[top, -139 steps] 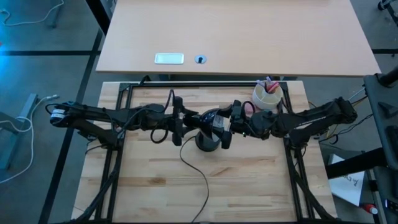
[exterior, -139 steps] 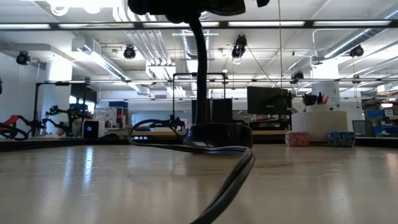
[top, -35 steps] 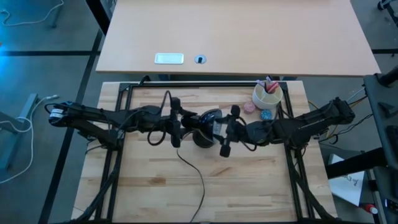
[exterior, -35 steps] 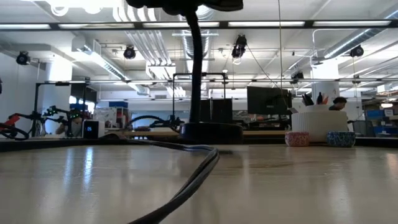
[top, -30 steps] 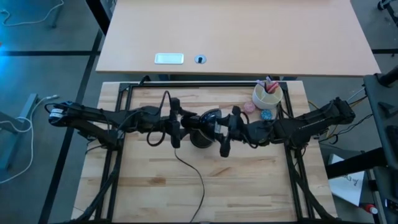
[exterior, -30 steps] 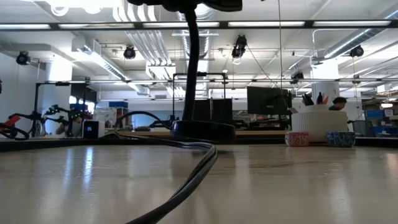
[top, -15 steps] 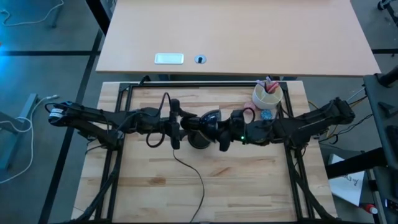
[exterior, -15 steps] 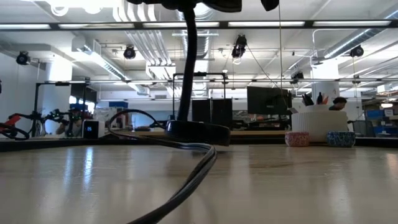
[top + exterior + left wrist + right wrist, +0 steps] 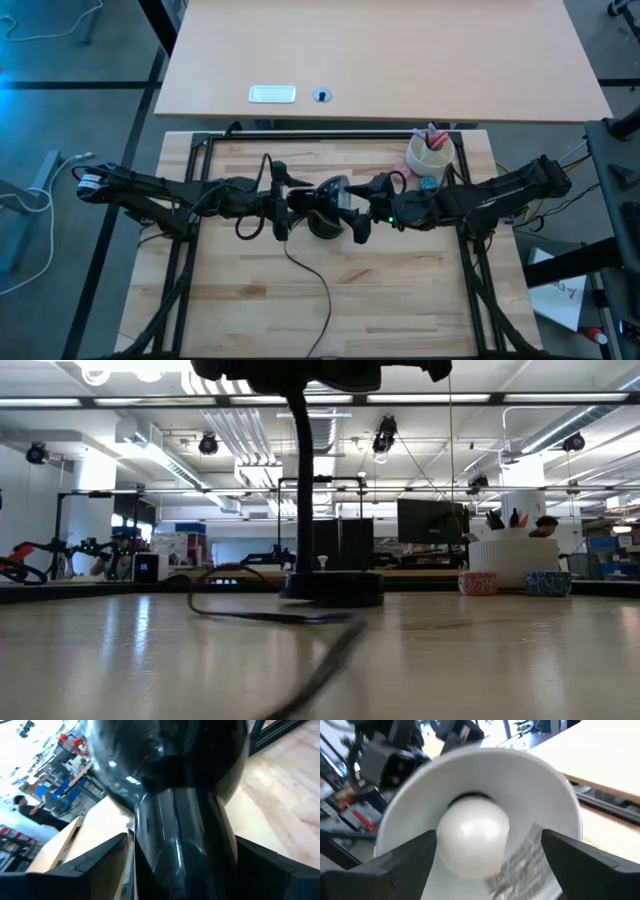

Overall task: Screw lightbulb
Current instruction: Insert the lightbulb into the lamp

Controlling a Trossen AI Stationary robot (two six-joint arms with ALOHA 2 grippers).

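The black desk lamp (image 9: 326, 200) stands on its round base (image 9: 332, 586) in the middle of the table, with its cord (image 9: 305, 265) trailing toward the near edge. The white lightbulb (image 9: 472, 832) sits in the middle of the lamp's silvery shade (image 9: 540, 805). My left gripper (image 9: 284, 206) is open around the lamp behind the shade. My right gripper (image 9: 360, 214) is open at the shade's mouth. In the right wrist view its fingers (image 9: 405, 862) stand on either side of the bulb, with a gap showing on one side. My left gripper has the lamp's black neck (image 9: 180, 835), just behind the shade's back, between its two fingers (image 9: 100, 865). It comes level from the table's left side. The lamp stays upright with its base on the table.
A white cup (image 9: 430, 155) holding pens stands at the table's far right, with a small pink ball (image 9: 477, 582) and a blue ball (image 9: 547, 582) beside it. The black frame rails (image 9: 190, 250) run along both sides. A second desk (image 9: 380, 60) lies beyond the far edge.
My right gripper has turned about its wrist at the shade's mouth and moved a little toward the lamp. The lamp's base has slid slightly across the table and back, and the cord has shifted with it.
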